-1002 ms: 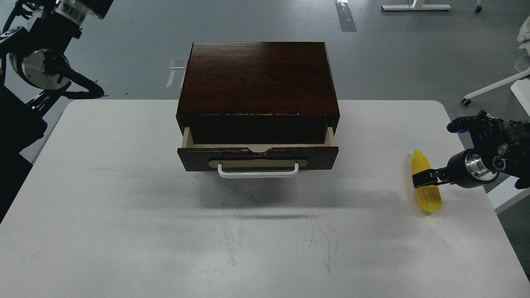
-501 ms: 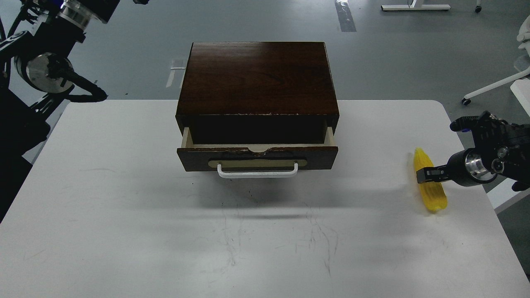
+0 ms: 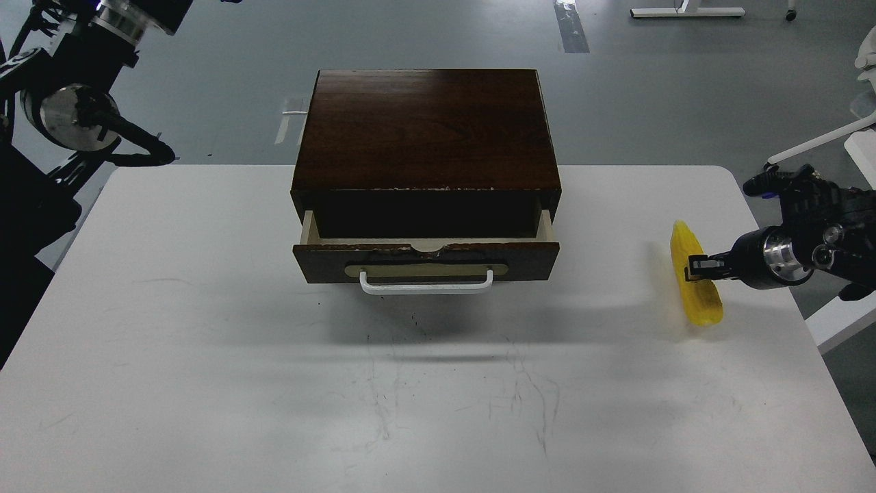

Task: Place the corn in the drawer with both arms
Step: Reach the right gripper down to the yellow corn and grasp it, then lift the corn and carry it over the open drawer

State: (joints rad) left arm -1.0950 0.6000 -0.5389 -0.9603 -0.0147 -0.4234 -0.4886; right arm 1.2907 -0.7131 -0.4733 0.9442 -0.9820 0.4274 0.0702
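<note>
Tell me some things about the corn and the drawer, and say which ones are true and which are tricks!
1. The corn is inside the drawer. False: it is out over the table, far to the right of the drawer.
2. The drawer is pulled partly open. True.
3. The right gripper is at the corn. True.
4. The drawer's handle is red. False: it is white.
5. The left arm is touching the drawer. False: it is up at the far left, away from the cabinet.
</note>
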